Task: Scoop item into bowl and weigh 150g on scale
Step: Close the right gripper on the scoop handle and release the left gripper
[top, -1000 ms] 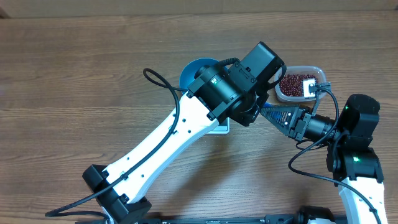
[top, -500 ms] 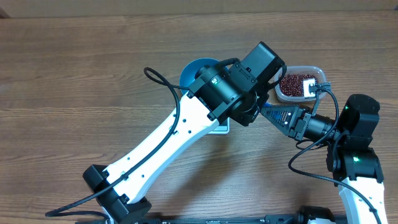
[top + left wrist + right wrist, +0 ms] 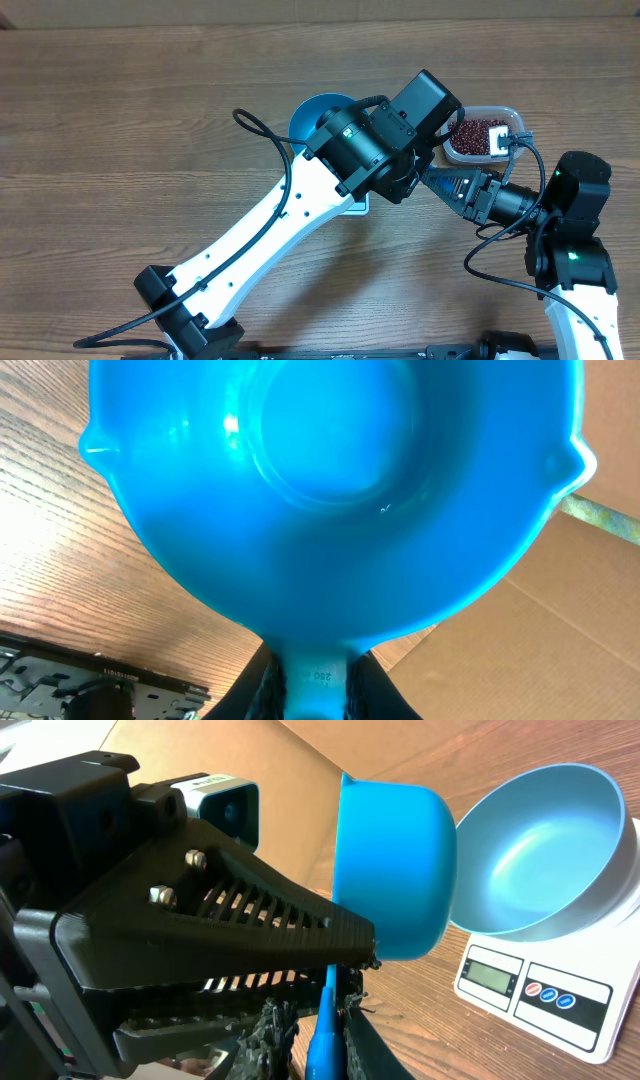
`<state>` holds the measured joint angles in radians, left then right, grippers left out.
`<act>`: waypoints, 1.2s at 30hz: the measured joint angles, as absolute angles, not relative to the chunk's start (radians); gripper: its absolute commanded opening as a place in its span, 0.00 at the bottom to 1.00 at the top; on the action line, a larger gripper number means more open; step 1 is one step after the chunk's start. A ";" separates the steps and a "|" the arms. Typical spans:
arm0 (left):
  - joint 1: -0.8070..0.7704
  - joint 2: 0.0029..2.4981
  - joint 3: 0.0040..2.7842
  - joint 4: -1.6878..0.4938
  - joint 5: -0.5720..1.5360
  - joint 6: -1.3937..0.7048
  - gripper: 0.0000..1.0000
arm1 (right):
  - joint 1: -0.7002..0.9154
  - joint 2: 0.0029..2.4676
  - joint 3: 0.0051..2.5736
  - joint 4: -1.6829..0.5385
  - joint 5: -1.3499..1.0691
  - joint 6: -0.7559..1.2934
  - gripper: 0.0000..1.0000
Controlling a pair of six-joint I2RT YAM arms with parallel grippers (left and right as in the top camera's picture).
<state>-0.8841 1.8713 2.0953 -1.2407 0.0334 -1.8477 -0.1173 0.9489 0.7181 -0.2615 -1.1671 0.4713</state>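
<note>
Two claws pinch one scoop: my left claw up by the cup, my right claw lower on the handle (cup's empty). Beans sit in the tub, just past my right claw, so it's nearer. Bowl waits on the scale, L of tub.

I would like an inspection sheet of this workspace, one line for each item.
Surface: wood-grain table.
Job's things: beans in a clear tub; bowl on the scale, no beans seen inside; scoop empty.
Clutter: nothing seen.
Grippers: left gripper shut on the scoop handle; right gripper has a finger on each side of the same handle, grip unclear.
Cables: black cables loop off both arms.
Surroundings: brown cardboard beyond the table's far edge.
</note>
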 measured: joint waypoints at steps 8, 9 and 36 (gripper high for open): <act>-0.884 1.871 2.095 -1.240 0.033 -1.848 0.05 | -0.117 0.949 0.718 -0.261 -1.163 0.486 0.17; -0.884 1.872 2.095 -1.240 0.033 -1.848 0.04 | -0.117 0.949 0.718 -0.261 -1.163 0.487 0.17; -0.897 1.872 2.095 -1.226 0.026 -1.848 0.04 | -0.117 0.949 0.718 -0.262 -1.149 0.497 0.11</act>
